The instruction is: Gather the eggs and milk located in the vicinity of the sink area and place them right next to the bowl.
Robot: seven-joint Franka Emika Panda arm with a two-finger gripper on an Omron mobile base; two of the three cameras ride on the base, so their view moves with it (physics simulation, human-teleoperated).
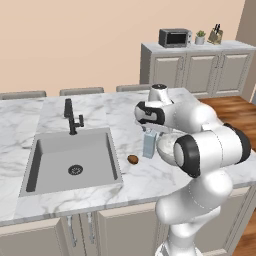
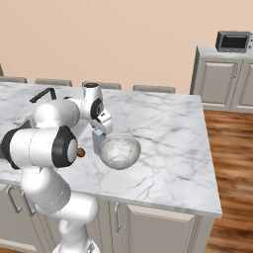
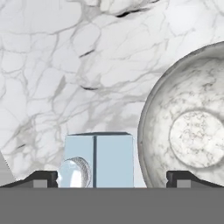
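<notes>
1. Sink (image 1: 70, 165): lower left of the left base view, a grey recessed basin with a black faucet (image 1: 72, 117) behind it. No task item is visible inside it.
2. Brown egg (image 1: 132, 159): left base view, just below centre, lying on the marble counter (image 1: 30, 117) between the sink's right rim and the milk carton. It sits near the bowl but is separated from it by the carton. Judgement: this egg may still need moving closer.
3. Second egg: cannot be located with certainty. An orange-brown spot beside the arm in the right base view may be an egg; which one cannot be told.
4. Milk carton (image 1: 149, 144): centre of the left base view, upright, just beside the bowl's left rim. In the hand view it stands at lower centre, directly under the gripper. Judgement: milk placement looks complete.
5. Gripper (image 3: 111, 177): fingertips spread wide at the bottom corners of the hand view, holding nothing; the carton top lies between them without contact.
6. Bowl (image 2: 119, 151): centre of the right base view, upright on the counter, empty inside.
7. Remaining work, as judged: confirm or bring both eggs next to the bowl.
</notes>
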